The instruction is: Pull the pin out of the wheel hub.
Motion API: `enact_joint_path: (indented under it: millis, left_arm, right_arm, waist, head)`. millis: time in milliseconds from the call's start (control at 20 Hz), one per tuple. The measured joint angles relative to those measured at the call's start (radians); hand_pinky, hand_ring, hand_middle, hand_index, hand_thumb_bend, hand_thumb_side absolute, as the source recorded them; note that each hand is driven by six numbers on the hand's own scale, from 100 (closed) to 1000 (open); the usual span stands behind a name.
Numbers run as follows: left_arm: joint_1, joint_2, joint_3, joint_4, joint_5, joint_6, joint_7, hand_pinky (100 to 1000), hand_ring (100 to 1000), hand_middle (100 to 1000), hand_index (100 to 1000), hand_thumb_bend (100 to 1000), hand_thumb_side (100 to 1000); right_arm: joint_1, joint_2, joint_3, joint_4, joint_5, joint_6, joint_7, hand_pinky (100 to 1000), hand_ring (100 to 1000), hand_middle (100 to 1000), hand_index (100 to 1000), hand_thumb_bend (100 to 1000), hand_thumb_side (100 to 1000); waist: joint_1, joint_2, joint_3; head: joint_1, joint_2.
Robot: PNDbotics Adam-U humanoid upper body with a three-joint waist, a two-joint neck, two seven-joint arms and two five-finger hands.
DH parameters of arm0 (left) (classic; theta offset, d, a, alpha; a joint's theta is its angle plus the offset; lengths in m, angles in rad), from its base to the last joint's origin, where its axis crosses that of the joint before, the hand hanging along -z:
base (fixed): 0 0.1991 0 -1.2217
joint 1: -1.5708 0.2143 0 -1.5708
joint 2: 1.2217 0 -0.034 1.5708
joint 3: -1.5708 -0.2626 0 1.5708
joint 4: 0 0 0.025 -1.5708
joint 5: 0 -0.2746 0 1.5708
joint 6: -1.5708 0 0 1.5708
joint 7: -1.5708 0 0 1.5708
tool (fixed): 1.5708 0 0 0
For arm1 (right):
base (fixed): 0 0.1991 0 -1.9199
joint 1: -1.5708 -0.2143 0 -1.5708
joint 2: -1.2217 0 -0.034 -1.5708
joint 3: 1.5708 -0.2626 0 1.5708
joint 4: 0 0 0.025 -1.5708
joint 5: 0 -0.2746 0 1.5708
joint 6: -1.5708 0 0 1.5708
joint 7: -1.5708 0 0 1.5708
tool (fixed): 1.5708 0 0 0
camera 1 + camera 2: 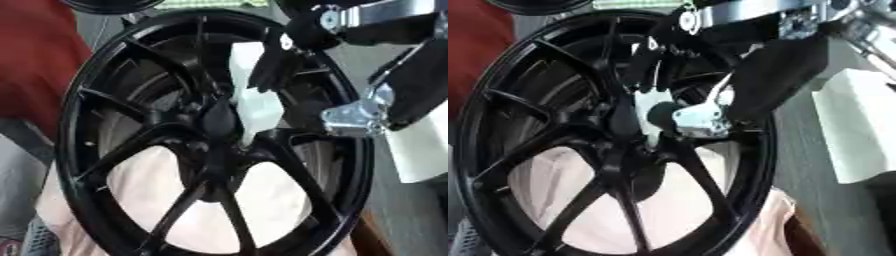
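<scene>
Filling most of the view, the black wheel hub (210, 145) lies flat with its spokes meeting at the centre. The right hand (276, 65) reaches in from the upper right, its fingers pointing down at the white pin (255, 102), which sits just beside the hub's centre.

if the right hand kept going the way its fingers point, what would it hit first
Probably the white pin at the centre of the black spoked wheel hub; the right hand points down at it, though depth is unclear.
</scene>
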Motion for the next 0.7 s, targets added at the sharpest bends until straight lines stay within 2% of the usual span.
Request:
enact_joint_path:
  millis: [150,700]
  left_arm:
    - [0.0,0.0,-0.001,0.002,0.003,0.001,-0.001,703,689,631,736,208,672]
    - [-0.002,-0.008,-0.005,0.005,0.004,0.001,-0.001,703,690,631,736,208,674]
  right_arm:
    - [0.006,-0.004,-0.007,-0.009,0.001,-0.004,-0.009,843,837,815,863,182,470]
    - [0.024,-0.016,-0.019,-0.032,0.001,0.006,-0.028,845,848,823,862,189,472]
  waist:
    - [0.0,0.0,0.0]
    - [0.0,0.0,0.006]
  head:
    - [-0.001,0.0]
    - [-0.004,0.0]
